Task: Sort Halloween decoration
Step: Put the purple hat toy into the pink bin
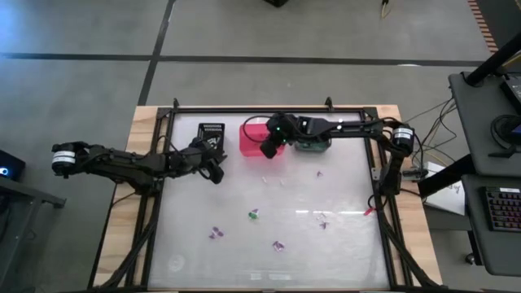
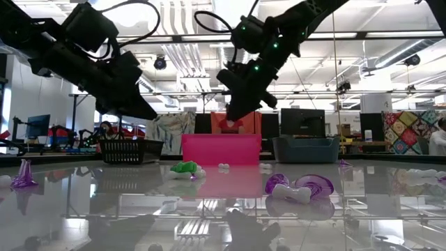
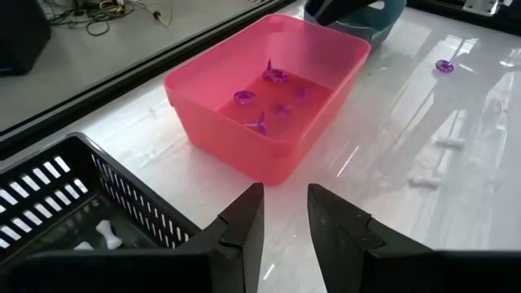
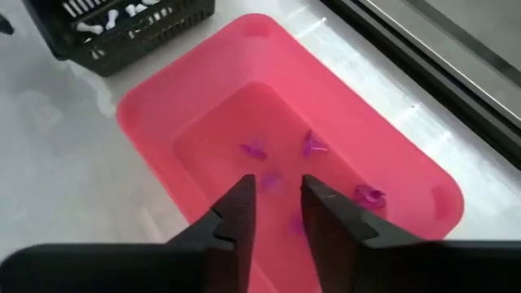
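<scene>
Several small purple trinkets (image 4: 312,145) lie loose on the floor of the pink bin (image 4: 163,98), spread apart — one a pointed little cone (image 3: 273,74) standing upright, the others flatter. White bone-shaped pieces (image 3: 107,235) rest inside the black basket (image 3: 122,195). Out on the table (image 1: 326,252), well apart from each other, lie a green trinket (image 1: 254,214), purple ones (image 1: 215,233) and faint white ones (image 1: 283,182) — from table height, a purple piece (image 2: 277,183) lies touching a white bone (image 2: 293,193).

Overhead, table-level, two wrist views; all share pink bin (image 1: 254,137).
</scene>
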{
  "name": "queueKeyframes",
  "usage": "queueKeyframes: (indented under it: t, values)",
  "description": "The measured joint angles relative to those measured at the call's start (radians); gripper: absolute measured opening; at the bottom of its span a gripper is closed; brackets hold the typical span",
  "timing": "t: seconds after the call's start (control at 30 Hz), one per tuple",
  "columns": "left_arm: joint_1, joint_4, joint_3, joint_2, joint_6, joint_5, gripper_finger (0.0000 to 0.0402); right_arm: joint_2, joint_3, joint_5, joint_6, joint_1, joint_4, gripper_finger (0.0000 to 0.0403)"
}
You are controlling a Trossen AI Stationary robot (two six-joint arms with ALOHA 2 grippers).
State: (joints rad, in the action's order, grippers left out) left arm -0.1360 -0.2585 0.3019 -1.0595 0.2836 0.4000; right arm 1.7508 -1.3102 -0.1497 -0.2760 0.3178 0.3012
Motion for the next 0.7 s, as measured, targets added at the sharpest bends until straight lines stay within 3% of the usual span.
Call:
queueKeyframes:
  t: [0.13, 0.4, 0.7]
  values:
    - [0.0, 0.0, 0.0, 0.0, 0.003, 0.0, 0.0079, -0.013, 0.0, 0.018, 0.0, -0.006, 0.015, 0.0121]
    - [0.0, 0.0, 0.0, 0.0, 0.007, 0.0, 0.0079, -0.106, 0.0, 0.252, -0.022, -0.06, 0.217, 0.0138]
    - [0.0, -0.001, 0.0, -0.001, 0.007, 0.0, 0.0079, -0.189, 0.001, 0.263, -0.113, -0.21, 0.445, 0.0125]
